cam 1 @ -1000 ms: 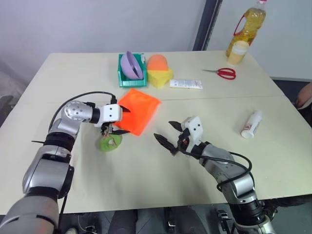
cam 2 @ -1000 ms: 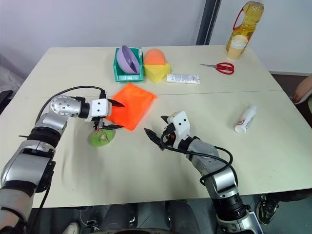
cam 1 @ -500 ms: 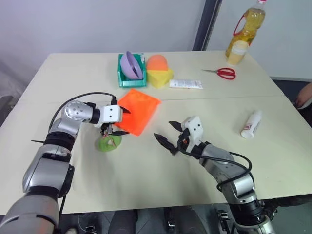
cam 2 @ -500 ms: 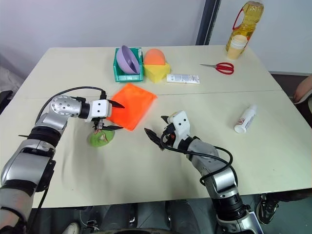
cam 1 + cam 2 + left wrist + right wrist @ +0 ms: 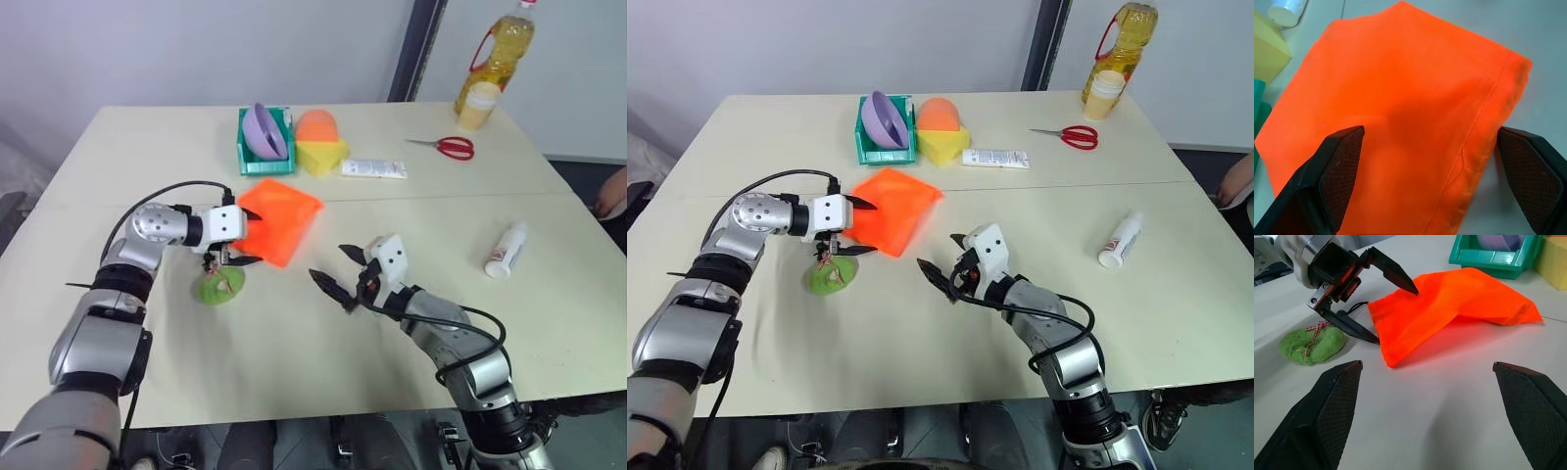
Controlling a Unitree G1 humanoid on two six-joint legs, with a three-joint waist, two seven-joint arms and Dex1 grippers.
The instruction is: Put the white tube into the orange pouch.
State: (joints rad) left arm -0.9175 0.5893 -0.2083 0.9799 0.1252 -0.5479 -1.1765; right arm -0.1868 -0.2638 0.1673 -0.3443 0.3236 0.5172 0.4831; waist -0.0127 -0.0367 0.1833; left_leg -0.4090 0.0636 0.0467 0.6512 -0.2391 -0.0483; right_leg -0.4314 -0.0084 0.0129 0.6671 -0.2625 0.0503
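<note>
Over the last second the left gripper (image 5: 855,227) edges its spread jaws onto the orange pouch (image 5: 890,215) mouth, right gripper (image 5: 948,259) idle and open, white tube (image 5: 1120,239) lying untouched far right: pouch grasp pending.

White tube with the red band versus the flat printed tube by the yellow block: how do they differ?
The small white cylindrical tube with a red band is round and bottle-like; the long flat white squeeze tube is flatter and longer. The first lies slantwise at the table's right side, apart from other things; the second lies crosswise, beside the orange-and-yellow foam block. Both lie down, untouched.
</note>
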